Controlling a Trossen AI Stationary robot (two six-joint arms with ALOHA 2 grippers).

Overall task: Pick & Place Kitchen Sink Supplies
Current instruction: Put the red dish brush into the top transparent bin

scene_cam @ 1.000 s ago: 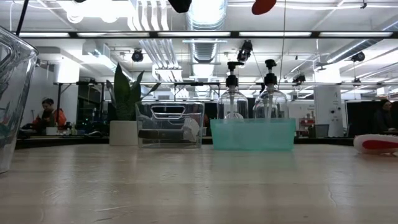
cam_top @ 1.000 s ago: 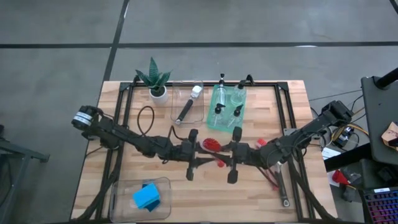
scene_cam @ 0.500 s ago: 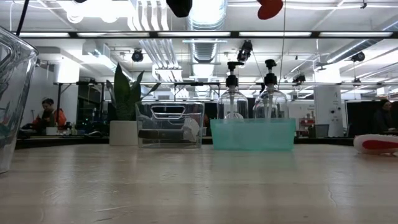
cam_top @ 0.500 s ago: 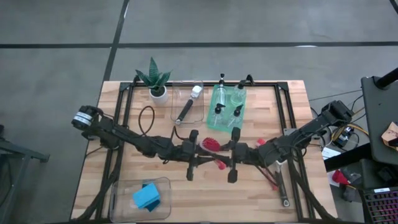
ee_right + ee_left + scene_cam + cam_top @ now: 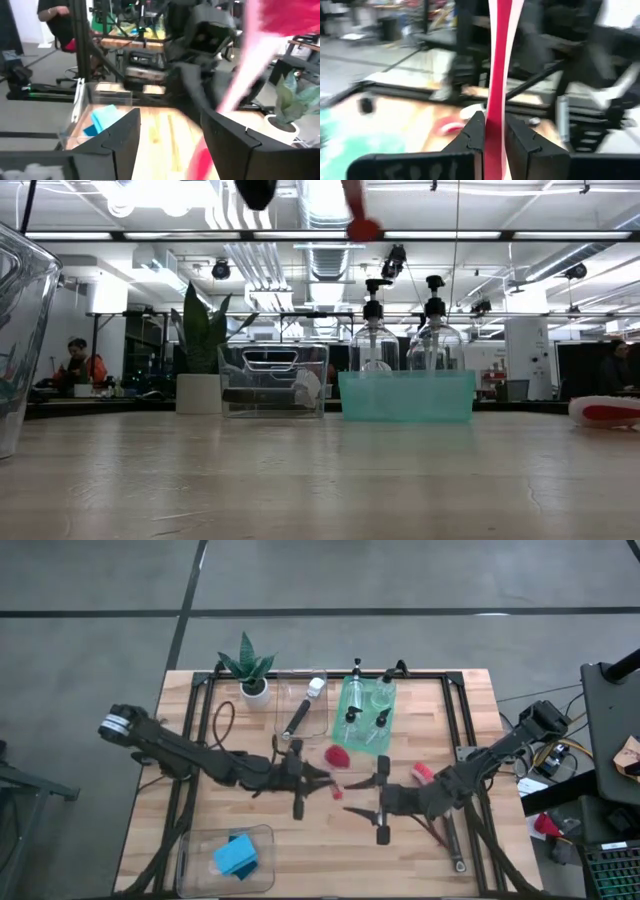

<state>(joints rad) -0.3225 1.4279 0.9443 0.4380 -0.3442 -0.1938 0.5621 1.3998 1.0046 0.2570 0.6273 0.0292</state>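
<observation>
At the centre of the high view, the left gripper [image 5: 318, 780] now carries the red dish brush [image 5: 338, 756] alone, its fingers [image 5: 475, 132] clamped on the thin handle; a moment ago both grippers met around the brush at mid-table. The right gripper [image 5: 366, 796] has since let go and drawn back toward the lower right, its fingers spread wide and empty. The handover looks complete, leaving the left arm free to carry the brush, probably toward the clear bin [image 5: 322, 724] at upper centre, where a black brush [image 5: 301, 710] already lies. Bottles [image 5: 383, 692] stand in the green bin [image 5: 352, 690] beside it, blue sponges [image 5: 234, 856] sit in the lower-left bin [image 5: 190, 848], and another red brush [image 5: 421, 771] lies right of centre.
</observation>
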